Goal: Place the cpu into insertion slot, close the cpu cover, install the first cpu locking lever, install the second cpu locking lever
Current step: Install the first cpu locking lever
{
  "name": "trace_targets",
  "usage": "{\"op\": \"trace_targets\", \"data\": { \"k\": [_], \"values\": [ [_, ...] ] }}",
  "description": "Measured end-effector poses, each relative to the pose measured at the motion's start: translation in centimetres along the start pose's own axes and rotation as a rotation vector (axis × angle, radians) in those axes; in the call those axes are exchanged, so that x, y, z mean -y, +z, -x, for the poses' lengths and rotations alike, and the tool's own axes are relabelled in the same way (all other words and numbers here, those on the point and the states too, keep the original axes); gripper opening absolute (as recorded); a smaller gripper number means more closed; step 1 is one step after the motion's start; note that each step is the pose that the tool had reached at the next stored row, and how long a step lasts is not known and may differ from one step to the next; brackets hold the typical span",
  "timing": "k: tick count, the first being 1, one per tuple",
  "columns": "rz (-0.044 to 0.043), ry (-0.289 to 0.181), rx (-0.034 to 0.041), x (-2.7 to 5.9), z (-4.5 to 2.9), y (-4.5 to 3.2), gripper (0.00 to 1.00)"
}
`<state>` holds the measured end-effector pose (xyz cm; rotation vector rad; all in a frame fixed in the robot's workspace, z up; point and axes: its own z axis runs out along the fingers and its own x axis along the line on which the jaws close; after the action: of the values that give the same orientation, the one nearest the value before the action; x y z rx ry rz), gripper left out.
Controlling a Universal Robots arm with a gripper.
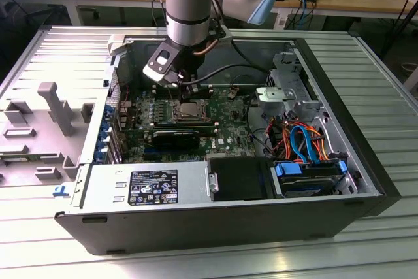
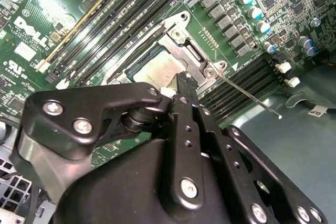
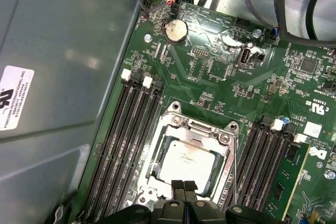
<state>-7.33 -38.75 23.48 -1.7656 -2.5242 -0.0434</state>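
While cpu (image 3: 186, 163) lies socketed — pincer (image 3: 184, 185) closed | at its edge

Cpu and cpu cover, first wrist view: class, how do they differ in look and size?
The cpu is a solid plate; the cpu cover is a windowed frame. The cpu looks dull and smudged; the cover gleams. The cover is larger and rings the cpu. Both are square, silvery and lie flat.
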Motion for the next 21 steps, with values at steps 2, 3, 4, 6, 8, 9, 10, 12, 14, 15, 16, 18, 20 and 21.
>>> {"op": "trace_targets", "data": {
  "k": [2, 3, 4, 6, 8, 9, 10, 12, 14, 15, 16, 18, 20, 21],
  "values": [
    [-0.0006, -0.010, 0.0001, 0.00, 0.00, 0.00, 0.11],
    [-0.0008, -0.013, 0.0001, 0.00, 0.00, 0.00, 0.11],
    [-0.0010, -0.016, 0.0001, 0.00, 0.00, 0.00, 0.11],
    [-0.0015, -0.023, 0.0003, 0.00, 0.00, 0.00, 0.11],
    [-0.0050, -0.075, 0.0008, 0.00, 0.00, 0.00, 0.11],
    [-0.0075, -0.114, 0.0013, 0.00, 0.00, 0.00, 0.11],
    [-0.0082, -0.125, 0.0014, 0.00, 0.00, 0.00, 0.11],
    [-0.0088, -0.134, 0.0015, 0.00, 0.00, 0.00, 0.11],
    [-0.0094, -0.142, 0.0016, 0.00, 0.00, 0.00, 0.11],
    [-0.0097, -0.147, 0.0016, 0.00, 0.00, 0.00, 0.11],
    [-0.0099, -0.150, 0.0016, 0.00, 0.00, 0.00, 0.11],
    [-0.0102, -0.155, 0.0018, 0.00, 0.00, 0.00, 0.11],
    [-0.0107, -0.162, 0.0018, 0.00, 0.00, 0.00, 0.11],
    [-0.0109, -0.165, 0.0019, 0.00, 0.00, 0.00, 0.11]
  ]
}}
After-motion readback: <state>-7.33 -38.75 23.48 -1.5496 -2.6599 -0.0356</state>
